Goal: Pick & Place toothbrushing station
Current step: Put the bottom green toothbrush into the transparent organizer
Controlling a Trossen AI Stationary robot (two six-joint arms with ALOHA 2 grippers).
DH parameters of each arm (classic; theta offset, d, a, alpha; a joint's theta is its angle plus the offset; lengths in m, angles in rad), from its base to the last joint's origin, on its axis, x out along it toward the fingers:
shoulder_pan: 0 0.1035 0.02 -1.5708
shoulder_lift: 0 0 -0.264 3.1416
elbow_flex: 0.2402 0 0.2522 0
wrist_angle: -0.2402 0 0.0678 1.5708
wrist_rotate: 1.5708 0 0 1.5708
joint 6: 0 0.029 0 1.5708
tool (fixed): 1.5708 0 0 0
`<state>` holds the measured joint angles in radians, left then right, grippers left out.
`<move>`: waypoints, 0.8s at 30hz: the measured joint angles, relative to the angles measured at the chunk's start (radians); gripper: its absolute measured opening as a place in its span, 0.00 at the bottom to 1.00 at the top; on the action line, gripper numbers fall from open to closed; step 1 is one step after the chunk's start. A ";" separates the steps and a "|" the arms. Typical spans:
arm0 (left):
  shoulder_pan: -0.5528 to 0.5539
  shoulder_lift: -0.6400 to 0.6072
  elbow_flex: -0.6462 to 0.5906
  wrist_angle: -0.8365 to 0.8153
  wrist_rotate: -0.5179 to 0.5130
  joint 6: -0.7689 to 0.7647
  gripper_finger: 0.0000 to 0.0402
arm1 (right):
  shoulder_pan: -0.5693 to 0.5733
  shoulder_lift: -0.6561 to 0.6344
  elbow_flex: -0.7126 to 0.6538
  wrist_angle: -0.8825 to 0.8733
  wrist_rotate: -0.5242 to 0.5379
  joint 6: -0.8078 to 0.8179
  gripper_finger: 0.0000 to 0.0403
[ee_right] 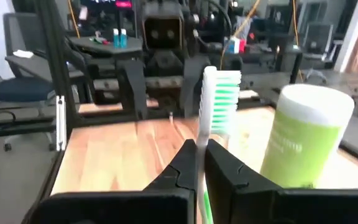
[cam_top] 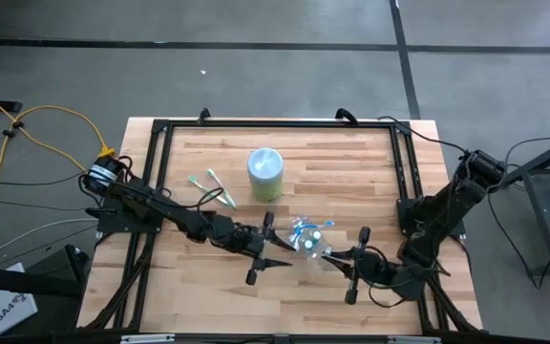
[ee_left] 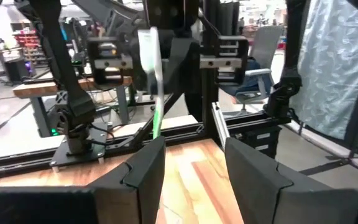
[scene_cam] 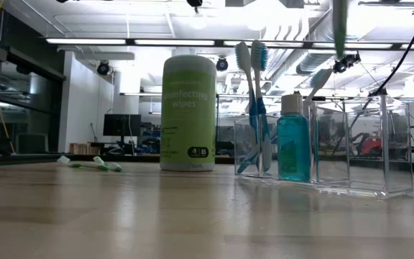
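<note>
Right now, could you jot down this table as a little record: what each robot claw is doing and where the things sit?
left gripper: open, empty, near the table's middle
right gripper: shut on a slim green-white toothbrush
clear plastic organiser: holds three toothbrushes and two teal bottles
pale green wipes canister: standing upright, apart from the organiser
spare green-white toothbrushes: lying flat on the wooden table, beside the canister

Table (cam_top: 218, 287): pale wood planks, smooth, slight sheen. Holder (scene_cam: 379, 144): clear glossy hard plastic. Wipes tub (scene_cam: 188, 115): matt green label, white plastic lid. Frame (cam_top: 275, 124): black metal. Fingers (ee_left: 145, 171): matt black plastic.
</note>
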<state>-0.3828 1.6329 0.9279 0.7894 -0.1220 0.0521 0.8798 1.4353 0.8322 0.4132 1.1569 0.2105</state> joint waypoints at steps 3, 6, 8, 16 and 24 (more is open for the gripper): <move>-0.013 0.000 0.000 -0.001 -0.034 0.000 0.41 | 0.010 0.001 0.000 -0.103 0.025 0.113 0.01; -0.021 0.000 0.000 -0.002 -0.038 0.000 0.41 | 0.021 0.009 0.000 -0.186 0.076 0.202 0.01; -0.022 0.000 0.000 -0.001 -0.037 0.000 0.41 | 0.025 0.011 0.000 -0.235 0.091 0.265 0.01; -0.022 0.000 0.000 -0.001 -0.037 0.001 0.41 | 0.025 0.011 0.000 -0.403 0.120 0.475 0.01; -0.022 0.000 0.000 -0.004 -0.037 0.001 0.41 | 0.028 0.033 -0.018 -0.487 0.153 0.648 0.01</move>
<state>-0.4049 1.6333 0.9279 0.7856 -0.1592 0.0528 0.9081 1.4680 0.8143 -0.0738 1.3102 0.8584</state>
